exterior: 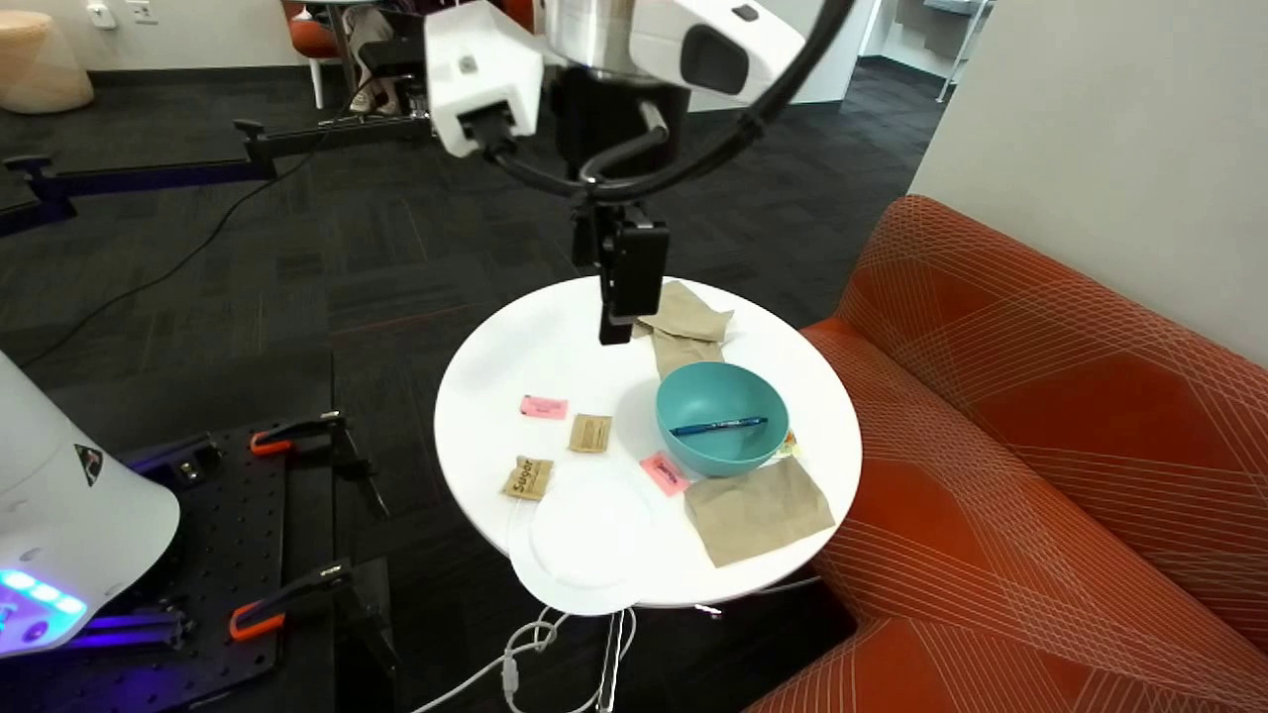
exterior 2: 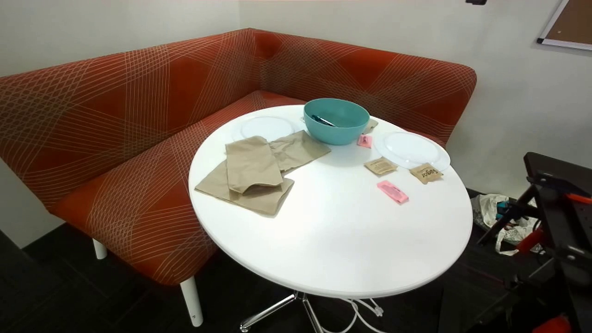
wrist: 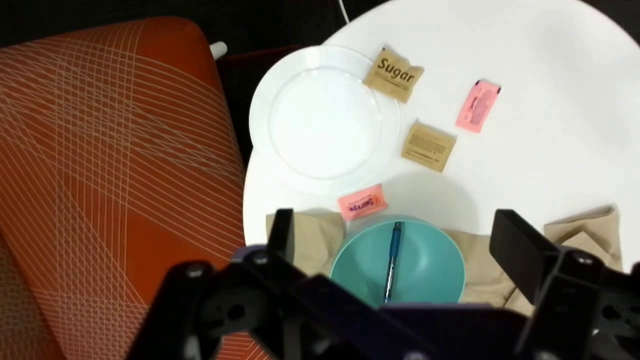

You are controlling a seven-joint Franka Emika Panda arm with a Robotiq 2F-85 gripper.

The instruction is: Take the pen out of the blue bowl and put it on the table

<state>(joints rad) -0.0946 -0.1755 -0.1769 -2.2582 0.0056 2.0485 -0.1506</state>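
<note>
White and round, the table [exterior: 515, 347] is flanked along one edge by the sofa [exterior: 991, 446]; near that edge the bowl [exterior: 721, 391] is set, with the pen [exterior: 720, 426] contained in it. Above the tabletop the gripper [wrist: 392, 235] is suspended, its fingers [wrist: 520, 250] seen wide apart in the wrist view.

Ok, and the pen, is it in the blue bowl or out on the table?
In. The wrist view shows the pen lying inside the blue bowl, and both exterior views agree.
</note>
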